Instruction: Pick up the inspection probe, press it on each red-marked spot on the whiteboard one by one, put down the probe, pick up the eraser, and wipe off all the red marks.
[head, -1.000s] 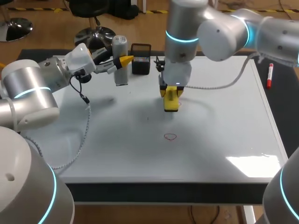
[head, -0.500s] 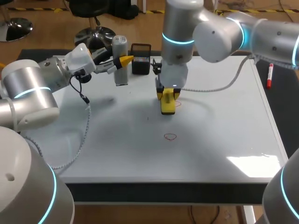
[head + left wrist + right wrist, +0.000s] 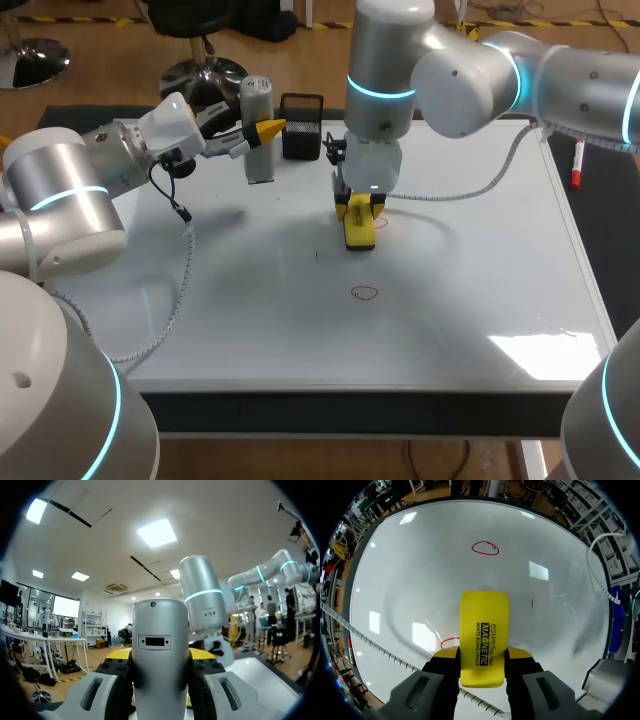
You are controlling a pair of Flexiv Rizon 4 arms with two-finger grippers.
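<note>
Right gripper (image 3: 482, 656) around yellow eraser (image 3: 484, 630), red mark (image 3: 447, 641) just beside it.

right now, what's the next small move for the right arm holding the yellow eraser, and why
Probably sweep the yellow rectangular whiteboard eraser sideways over the red mark showing at its edge: the right gripper is shut on it, right beside that mark. The red circle ahead can come after.

Yellow eraser (image 3: 360, 222) stands on the whiteboard (image 3: 480, 280), half over one red mark (image 3: 447, 641); a red circle (image 3: 365, 293) lies apart; grey probe (image 3: 258, 130) upright.
</note>
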